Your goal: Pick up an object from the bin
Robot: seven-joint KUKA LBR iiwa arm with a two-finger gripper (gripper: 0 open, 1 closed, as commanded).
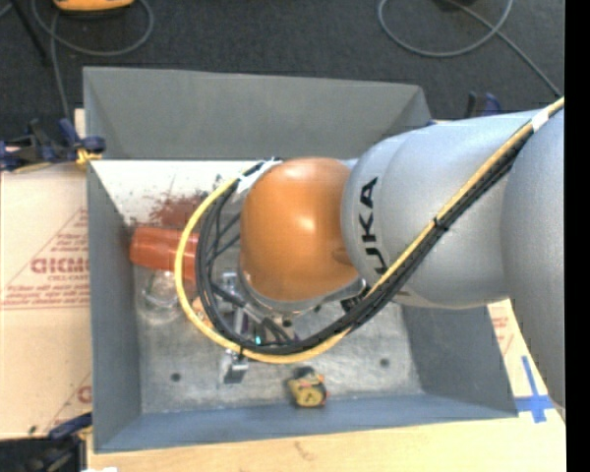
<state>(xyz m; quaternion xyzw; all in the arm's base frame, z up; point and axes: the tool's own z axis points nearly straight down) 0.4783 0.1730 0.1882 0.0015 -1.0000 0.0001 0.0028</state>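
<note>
My gripper (236, 367) pokes out from under the orange wrist cover, low over the bin floor left of centre. A small yellow and black object (306, 390), like a little tape measure, lies on the floor just right of it, near the front wall. A red-orange cup (157, 247) lies on its side against the left wall. A clear plastic cup (159, 294) rests just below it, left of the gripper. I see nothing held by the gripper.
The arm with its orange cover and cables hides the middle and right of the bin. Reddish stains mark the back left corner of the floor. Bare grey floor runs along the front wall.
</note>
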